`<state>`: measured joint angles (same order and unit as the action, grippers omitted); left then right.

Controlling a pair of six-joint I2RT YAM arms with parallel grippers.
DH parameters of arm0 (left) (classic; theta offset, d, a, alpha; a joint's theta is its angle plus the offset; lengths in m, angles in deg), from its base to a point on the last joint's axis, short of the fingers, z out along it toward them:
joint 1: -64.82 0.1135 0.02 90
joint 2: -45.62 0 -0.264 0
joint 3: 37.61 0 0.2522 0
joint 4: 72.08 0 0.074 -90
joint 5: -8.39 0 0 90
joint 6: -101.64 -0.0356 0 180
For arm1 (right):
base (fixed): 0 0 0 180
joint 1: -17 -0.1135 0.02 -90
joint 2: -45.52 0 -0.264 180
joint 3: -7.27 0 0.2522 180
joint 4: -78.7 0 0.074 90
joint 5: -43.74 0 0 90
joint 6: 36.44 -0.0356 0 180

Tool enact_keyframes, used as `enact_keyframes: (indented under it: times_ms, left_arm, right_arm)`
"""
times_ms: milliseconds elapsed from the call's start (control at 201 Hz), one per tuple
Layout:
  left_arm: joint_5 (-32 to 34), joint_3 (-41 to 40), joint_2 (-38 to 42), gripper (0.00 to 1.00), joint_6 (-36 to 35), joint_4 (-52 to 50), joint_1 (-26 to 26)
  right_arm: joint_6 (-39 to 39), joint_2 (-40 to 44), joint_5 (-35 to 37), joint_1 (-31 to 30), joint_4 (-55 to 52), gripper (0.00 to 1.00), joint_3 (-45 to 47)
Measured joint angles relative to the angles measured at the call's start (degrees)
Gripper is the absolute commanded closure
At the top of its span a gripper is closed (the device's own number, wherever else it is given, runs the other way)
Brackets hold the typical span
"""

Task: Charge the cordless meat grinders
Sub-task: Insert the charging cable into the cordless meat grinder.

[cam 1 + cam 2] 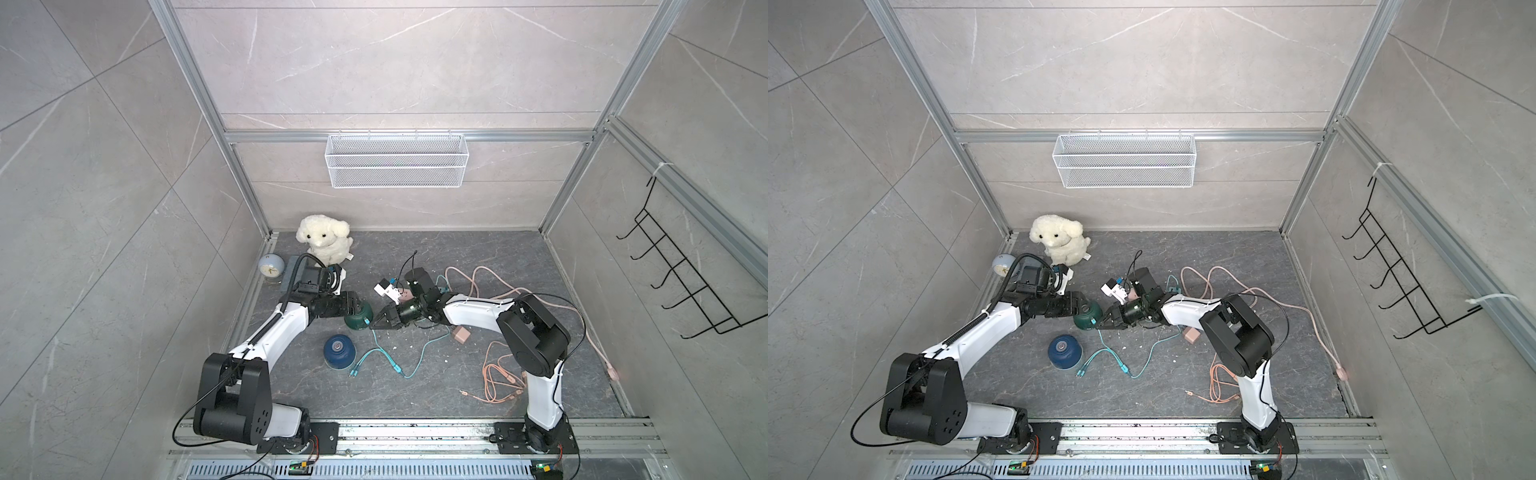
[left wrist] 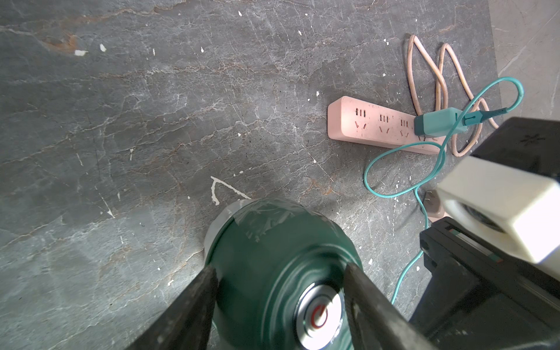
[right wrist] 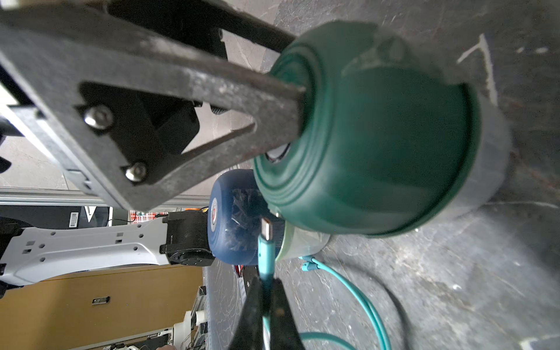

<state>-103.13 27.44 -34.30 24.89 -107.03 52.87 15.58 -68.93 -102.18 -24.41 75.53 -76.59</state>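
The left pincer (image 2: 281,271) clamps the green grinder (image 2: 272,236) steady, seemingly so the right pincer (image 3: 266,281), pinching the teal plug (image 3: 266,242), can seat it just ahead.

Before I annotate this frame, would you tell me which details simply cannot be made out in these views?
- Green grinder charging port: right wrist view, blurred dome, no port identifiable.
- Teal plug: both top views, too small beside the right gripper.
- Blue grinder: right wrist view, partly behind the green grinder.
- Pink power strip, far end: left wrist view, under the teal charger.
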Motion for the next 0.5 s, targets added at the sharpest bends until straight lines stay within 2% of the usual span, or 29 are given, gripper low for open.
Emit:
enact_keyframes:
  times_ms: [498]
  left_arm:
    - [0.0, -0.1, 0.1, 0.32, 0.0, 0.0, 0.0]
  right_arm:
    - [0.0, -1.3, -0.3, 0.0, 0.0, 1.00, -0.4]
